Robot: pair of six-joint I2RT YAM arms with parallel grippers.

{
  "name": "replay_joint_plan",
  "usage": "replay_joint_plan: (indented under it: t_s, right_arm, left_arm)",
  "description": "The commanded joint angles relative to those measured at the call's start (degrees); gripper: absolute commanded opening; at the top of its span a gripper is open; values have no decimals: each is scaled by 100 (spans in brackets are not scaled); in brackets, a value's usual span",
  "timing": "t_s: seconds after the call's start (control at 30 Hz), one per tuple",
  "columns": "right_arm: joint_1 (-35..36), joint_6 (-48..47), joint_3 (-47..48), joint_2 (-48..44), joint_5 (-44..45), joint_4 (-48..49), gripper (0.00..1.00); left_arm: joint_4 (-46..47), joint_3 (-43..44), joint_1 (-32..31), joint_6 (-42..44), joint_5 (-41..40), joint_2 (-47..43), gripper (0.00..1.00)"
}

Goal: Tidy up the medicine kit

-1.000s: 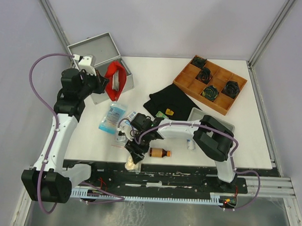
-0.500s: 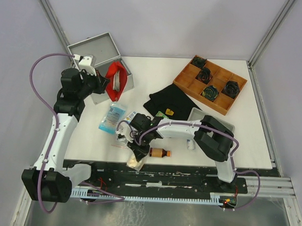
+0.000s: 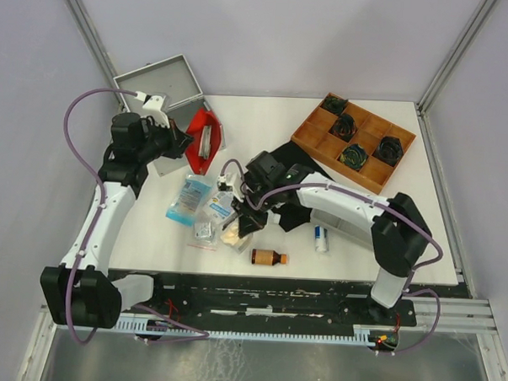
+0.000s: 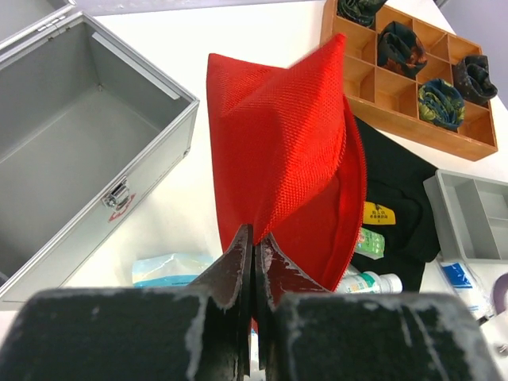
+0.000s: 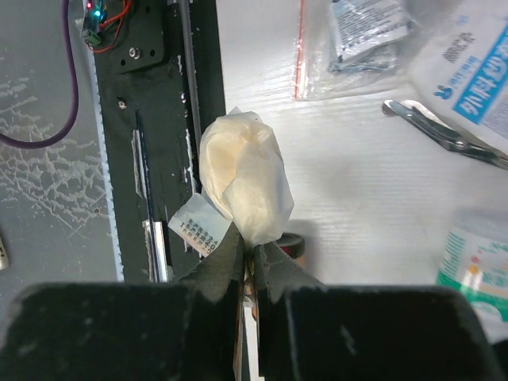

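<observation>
Open metal case (image 3: 170, 84) at the far left corner of the white table (image 3: 265, 123), lid raised, latch side facing the table's middle. All positions below are given from this case.

Left claw (image 3: 187, 142): just beside the case's latch side, jaws pinched flat together on the lower edge of the red pouch (image 4: 294, 159). The pouch hangs from that grip next to the case's front wall, its mouth gaping; whether it touches the wall cannot be told.

Right claw (image 5: 252, 248): well apart from the case, toward the near table edge. The jaws are nearly closed and nip the bottom of a pale wad (image 5: 242, 178) carrying a small printed tag.

Blue-and-white packet (image 3: 189, 198): on the table near the case, on its near side, between case and right claw.

Black cloth (image 3: 282, 165): beyond the pouch from the case, lying flat.

Wooden tray (image 3: 315, 134): far from the case, past the cloth, with dark bundles in several compartments.

Brown bottle (image 3: 269, 258): on its side, farther from the case than the right claw.
</observation>
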Motion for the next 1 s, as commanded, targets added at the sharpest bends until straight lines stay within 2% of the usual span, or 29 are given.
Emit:
replay_joint_plan:
  t_s: [0.0,0.27,0.43,0.7,0.97]
  right_arm:
    - [-340,-116,192,-581,107,-175,6]
    - [-911,251,254,-1339,894,-68,6]
    - [-954,502,722,-1585,1603,-48,6]
    - [-956,1004,1860,-1180,2780,-387,6]
    - [-951,1429,2445,-543,3652,-727,4]
  left_arm:
    - [573,-24,-138,-232,-132,63,3]
    - [692,56,-565,-499,-462,246,3]
    - [701,-19,-1167,-698,-984,221,3]
    - [732,-108,-1987,-1114,-1616,463,3]
    - [1040,-346,-2246,-1292,-1711,432,3]
